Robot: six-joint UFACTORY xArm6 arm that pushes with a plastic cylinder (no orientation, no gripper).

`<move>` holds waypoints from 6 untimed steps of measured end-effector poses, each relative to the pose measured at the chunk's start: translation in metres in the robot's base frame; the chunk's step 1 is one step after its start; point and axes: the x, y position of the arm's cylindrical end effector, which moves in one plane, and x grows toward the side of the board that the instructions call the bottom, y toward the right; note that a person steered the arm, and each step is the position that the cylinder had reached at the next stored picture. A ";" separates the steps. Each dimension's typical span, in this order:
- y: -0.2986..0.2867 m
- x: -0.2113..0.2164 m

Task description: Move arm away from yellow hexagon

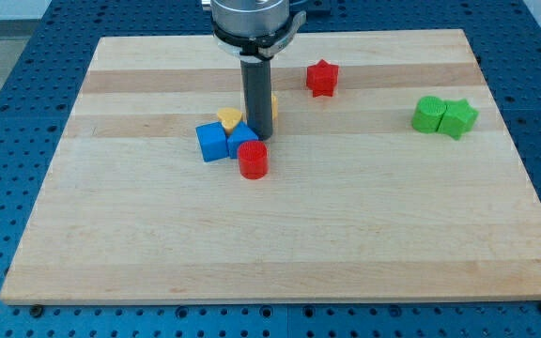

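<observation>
So here's where we're at: our rod comes down from the view's top, and my tip (258, 138) sits right in the middle of a little cluster of blocks on the wooden bench (280, 244), a bit left of centre. There's no gripper on this rig, just the straight dark rod, so there's nothing to open or close. The yellow hexagon (272, 104) is mostly hidden behind the rod; we only catch a sliver of yellow peeking out on the rod's right side, so we can't really make out its shape, and it looks to be right up against the rod. Just left of the rod there's a yellow heart-shaped block (229, 118), and below that a blue cube (212, 142) with a second blue block (243, 139) tucked beside it, which the tip seems to be touching or nearly so. A red cylinder (253, 161) sits just below the tip, touching that second blue block. Off toward the view's top, right of the rod and clear of the cluster, there's a red star-ish block (322, 78). Way over on the view's right, well apart from everything else, two green blocks are pressed together: a green one (428, 114) on the left and a green star shape (458, 118) on the right.
</observation>
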 end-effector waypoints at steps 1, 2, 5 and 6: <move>0.001 -0.034; -0.026 -0.069; -0.125 -0.006; -0.114 0.026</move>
